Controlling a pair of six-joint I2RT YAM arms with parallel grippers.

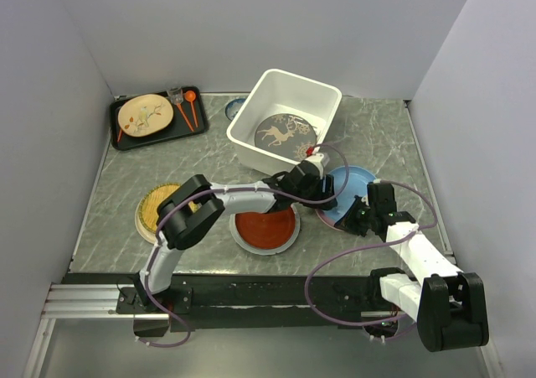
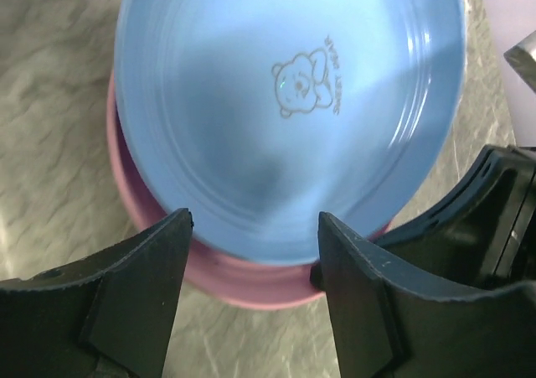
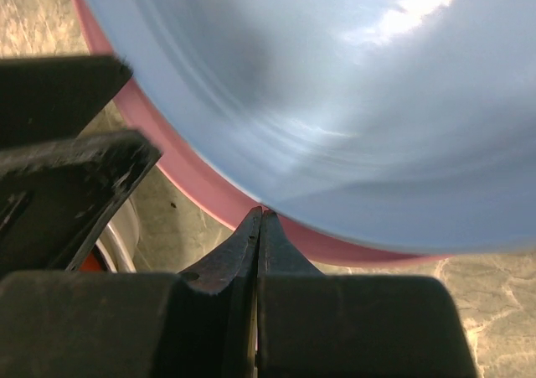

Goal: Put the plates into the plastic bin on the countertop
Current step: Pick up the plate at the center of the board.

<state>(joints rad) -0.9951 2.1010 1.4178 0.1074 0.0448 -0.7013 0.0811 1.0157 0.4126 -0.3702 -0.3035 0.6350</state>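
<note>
The white plastic bin stands at the back on the countertop, with the grey reindeer plate lying in it. A light blue plate lies on a pink plate right of centre. It fills the left wrist view and the right wrist view. My left gripper is open and its fingers straddle the plate's near-left rim without touching. My right gripper is shut and empty. Its tips sit against the pink plate's rim, under the blue plate's edge.
A red plate on a pale plate lies at front centre. A woven yellow plate lies at the left, partly under my left arm. A black tray with a cream patterned plate and a small blue-rimmed dish sit at the back.
</note>
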